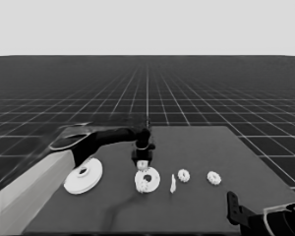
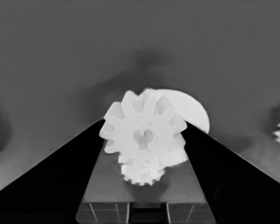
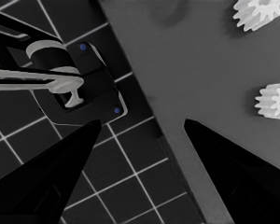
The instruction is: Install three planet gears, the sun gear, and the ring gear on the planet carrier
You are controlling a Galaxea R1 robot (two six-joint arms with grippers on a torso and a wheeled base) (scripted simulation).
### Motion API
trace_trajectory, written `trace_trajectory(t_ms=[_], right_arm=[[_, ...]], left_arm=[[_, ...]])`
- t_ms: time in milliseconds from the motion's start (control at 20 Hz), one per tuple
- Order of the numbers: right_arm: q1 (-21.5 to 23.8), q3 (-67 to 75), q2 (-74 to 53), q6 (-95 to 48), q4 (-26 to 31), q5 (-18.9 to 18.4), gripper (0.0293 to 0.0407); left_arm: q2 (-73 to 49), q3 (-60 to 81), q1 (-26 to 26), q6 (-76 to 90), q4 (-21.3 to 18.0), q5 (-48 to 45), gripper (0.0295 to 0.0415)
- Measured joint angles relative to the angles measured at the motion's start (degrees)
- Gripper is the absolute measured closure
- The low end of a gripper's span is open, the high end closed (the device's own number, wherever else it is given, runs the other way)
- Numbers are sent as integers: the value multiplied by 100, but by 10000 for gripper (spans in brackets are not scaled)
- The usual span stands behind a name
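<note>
My left gripper (image 1: pixel 143 161) reaches to the table's middle, shut on a planet gear (image 2: pixel 142 135), a small white toothed wheel. It hangs just above the smaller round part (image 1: pixel 148 180), the planet carrier. On that part sits another gear (image 2: pixel 141 172), directly below the held one. The larger round part (image 1: pixel 83 176), the ring gear, lies flat to the left, under the left arm. Two more gears (image 1: pixel 184 175) (image 1: pixel 214 178) lie to the right of the carrier. My right gripper (image 3: pixel 142 123) is parked open at the table's near right corner, with nothing between its fingers.
A thin white piece (image 1: pixel 173 183) stands just right of the smaller round part. The right wrist view shows the two loose gears (image 3: pixel 259 11) (image 3: pixel 275 100), the table's edge, and dark machinery (image 3: pixel 79 79) past it over the floor's grid.
</note>
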Motion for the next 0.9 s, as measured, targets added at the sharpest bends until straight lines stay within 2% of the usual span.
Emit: trace_trajectory(t_ms=[150, 400, 500, 550, 650, 900], right_arm=[[0, 0, 0, 0, 0, 0, 315], [0, 0, 0, 0, 0, 0, 315], [0, 0, 0, 0, 0, 0, 315], [0, 0, 0, 0, 0, 0, 315], [0, 0, 0, 0, 0, 0, 315], [0, 0, 0, 0, 0, 0, 315]], left_arm=[[90, -262, 229, 138, 182, -137, 398], [111, -327, 274, 171, 223, -172, 398], [112, -330, 276, 173, 225, -175, 339], [112, -331, 276, 173, 226, -175, 330], [113, -331, 276, 173, 226, -175, 326], [113, -332, 277, 173, 226, -176, 326]])
